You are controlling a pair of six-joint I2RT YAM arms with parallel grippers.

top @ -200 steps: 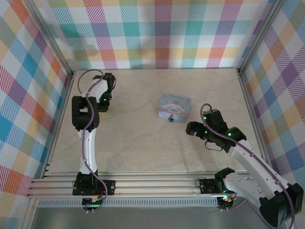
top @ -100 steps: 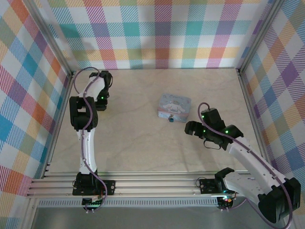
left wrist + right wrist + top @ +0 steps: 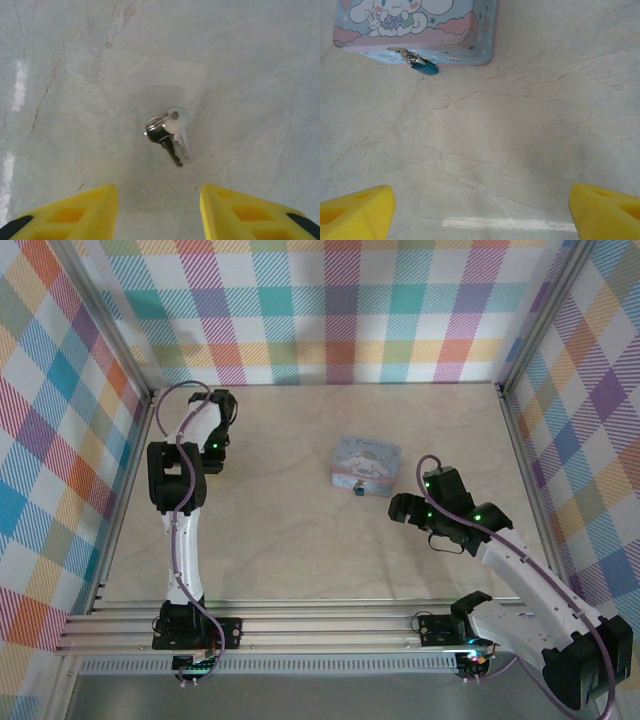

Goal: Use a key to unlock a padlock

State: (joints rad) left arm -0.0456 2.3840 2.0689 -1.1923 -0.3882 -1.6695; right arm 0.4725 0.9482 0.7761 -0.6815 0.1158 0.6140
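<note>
Pickup looks the step in hand: left claw (image 3: 159, 202), released, hovers over the key (image 3: 171, 131) on the desk (image 3: 250, 75) and must drop and pinch; right claw (image 3: 480, 212) gapes near the padlock (image 3: 426, 68) on the box (image 3: 420, 22).

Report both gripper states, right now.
Left gripper: open, empty; the key lies ahead.
Right gripper: open, empty; the padlock lies ahead.
</note>
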